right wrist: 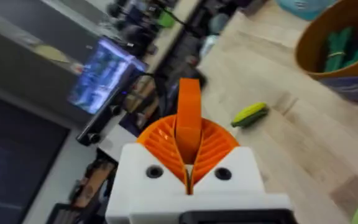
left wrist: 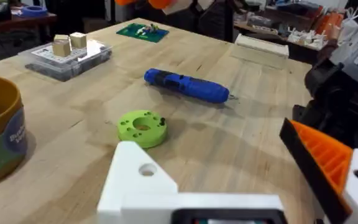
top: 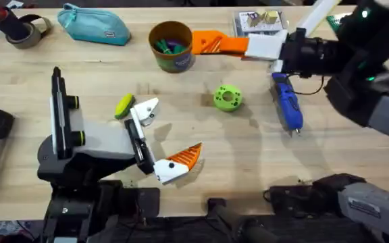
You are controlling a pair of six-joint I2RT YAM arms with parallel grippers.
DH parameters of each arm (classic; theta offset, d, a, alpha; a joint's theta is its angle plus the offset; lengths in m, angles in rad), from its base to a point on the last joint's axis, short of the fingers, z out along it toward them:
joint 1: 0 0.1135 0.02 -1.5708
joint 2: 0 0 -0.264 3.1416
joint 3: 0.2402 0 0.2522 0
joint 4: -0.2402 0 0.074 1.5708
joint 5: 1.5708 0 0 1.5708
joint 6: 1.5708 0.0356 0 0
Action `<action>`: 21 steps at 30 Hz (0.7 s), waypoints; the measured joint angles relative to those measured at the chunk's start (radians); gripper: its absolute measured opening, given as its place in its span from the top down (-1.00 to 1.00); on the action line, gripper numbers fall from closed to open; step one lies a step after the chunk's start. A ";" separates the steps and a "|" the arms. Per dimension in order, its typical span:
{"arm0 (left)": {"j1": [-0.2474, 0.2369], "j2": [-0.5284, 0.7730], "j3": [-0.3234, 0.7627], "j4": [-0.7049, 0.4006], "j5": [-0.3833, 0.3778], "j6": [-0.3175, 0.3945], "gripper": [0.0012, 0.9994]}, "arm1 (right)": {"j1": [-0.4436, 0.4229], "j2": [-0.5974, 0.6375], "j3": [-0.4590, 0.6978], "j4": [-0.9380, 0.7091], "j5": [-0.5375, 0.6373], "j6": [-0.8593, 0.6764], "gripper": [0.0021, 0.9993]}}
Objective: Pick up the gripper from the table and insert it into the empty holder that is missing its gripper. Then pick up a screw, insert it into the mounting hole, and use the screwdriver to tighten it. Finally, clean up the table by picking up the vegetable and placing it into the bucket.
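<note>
**Right pincer [right wrist: 188, 171] clamped on orange finger [top: 231, 44]**

The orange finger is held off the table at the bucket's [top: 174, 62] three o'clock, likely so it can be carried to the holder. The vegetable [top: 123, 106] is seen at the bucket's seven o'clock.

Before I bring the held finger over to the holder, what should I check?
1. Grip on the gripper: ok. The right gripper is shut on its orange body and holds it above the table beside the bucket.
2. Empty holder free: ok, bare white mount with nothing on it.
3. Approach to the holder: not ok. The vegetable lies close beside it.
4. Screwdriver ready: ok, lying flat on the table.
5. Screw located: cannot tell, too small to make out.
6. Bucket upright and open: ok.
</note>
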 joint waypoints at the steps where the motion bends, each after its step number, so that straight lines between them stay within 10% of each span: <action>1: 0.000 0.000 0.000 0.000 0.000 0.000 -0.98 | -0.011 0.017 -0.026 0.102 -0.028 0.067 0.99; 11: 0.000 0.000 0.000 0.000 0.000 0.000 -0.98 | -0.051 0.247 -0.066 0.600 -0.269 0.533 0.99; 21: 0.000 0.000 0.000 0.000 0.000 0.000 -0.98 | -0.021 0.417 -0.067 0.620 -0.388 0.670 0.99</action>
